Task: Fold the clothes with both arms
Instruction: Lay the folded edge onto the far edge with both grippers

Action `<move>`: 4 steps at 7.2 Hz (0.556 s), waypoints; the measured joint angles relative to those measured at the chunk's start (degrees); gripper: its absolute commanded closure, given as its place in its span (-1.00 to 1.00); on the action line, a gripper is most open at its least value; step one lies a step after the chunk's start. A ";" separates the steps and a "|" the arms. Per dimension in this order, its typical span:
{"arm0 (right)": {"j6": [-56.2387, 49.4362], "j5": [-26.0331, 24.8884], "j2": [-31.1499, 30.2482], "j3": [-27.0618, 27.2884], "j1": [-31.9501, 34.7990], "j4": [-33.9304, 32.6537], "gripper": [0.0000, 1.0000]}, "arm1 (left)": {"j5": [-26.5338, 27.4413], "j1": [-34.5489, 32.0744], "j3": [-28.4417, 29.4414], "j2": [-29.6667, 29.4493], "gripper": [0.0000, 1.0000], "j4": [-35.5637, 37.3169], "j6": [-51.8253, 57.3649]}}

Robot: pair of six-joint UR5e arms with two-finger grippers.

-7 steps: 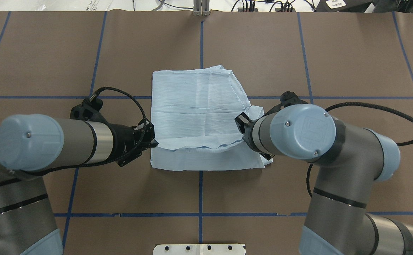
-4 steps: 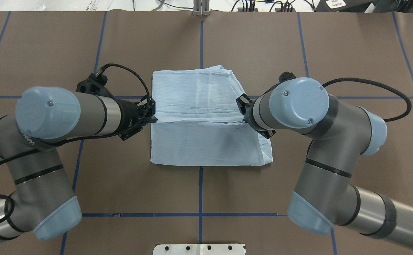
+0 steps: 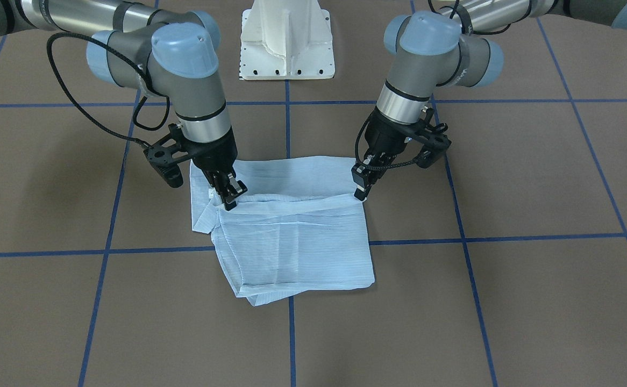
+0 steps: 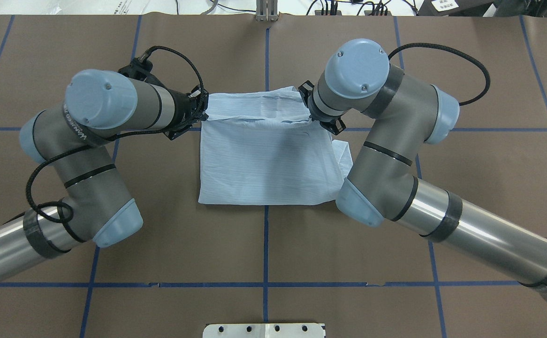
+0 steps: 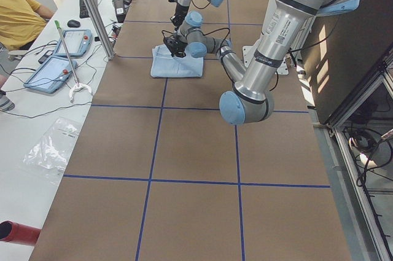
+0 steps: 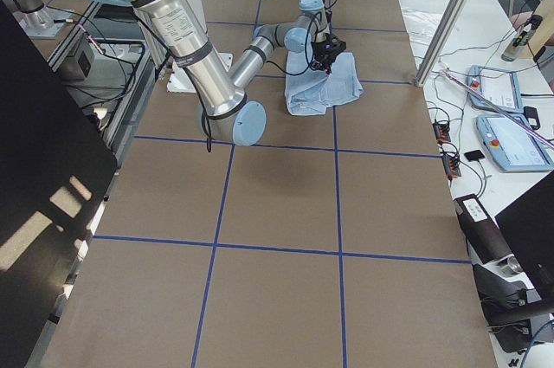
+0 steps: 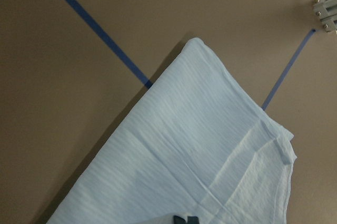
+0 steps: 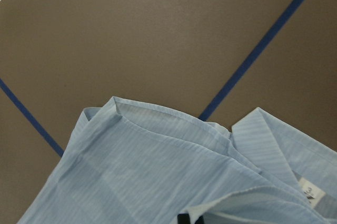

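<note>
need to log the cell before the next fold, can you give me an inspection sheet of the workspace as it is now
surface: brown table covering with a blue tape grid, lying flat
job's things: pale blue shirt mid-table, near layer doubled over towards the far edge
clutter: nothing seen
end effectors: left end effector and right end effector each shut on a corner of the shirt's folded edge
cables: black cable loops off each wrist, not touching the shirt
surroundings: white pedestal base at the robot's side; tablets on a side bench; person in a yellow top seated there
</note>
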 measured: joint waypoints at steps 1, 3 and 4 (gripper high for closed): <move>-0.36 0.51 1.54 -4.13 0.94 2.85 1.00 | 0.02 -1.07 3.77 -1.63 1.00 -1.78 0.73; -1.16 0.94 5.83 -11.39 1.80 4.91 1.00 | 0.13 -2.43 11.56 -4.41 1.00 -6.59 1.62; -1.46 1.03 7.40 -14.44 2.01 5.92 1.00 | 0.16 -2.81 14.57 -5.58 1.00 -8.21 1.76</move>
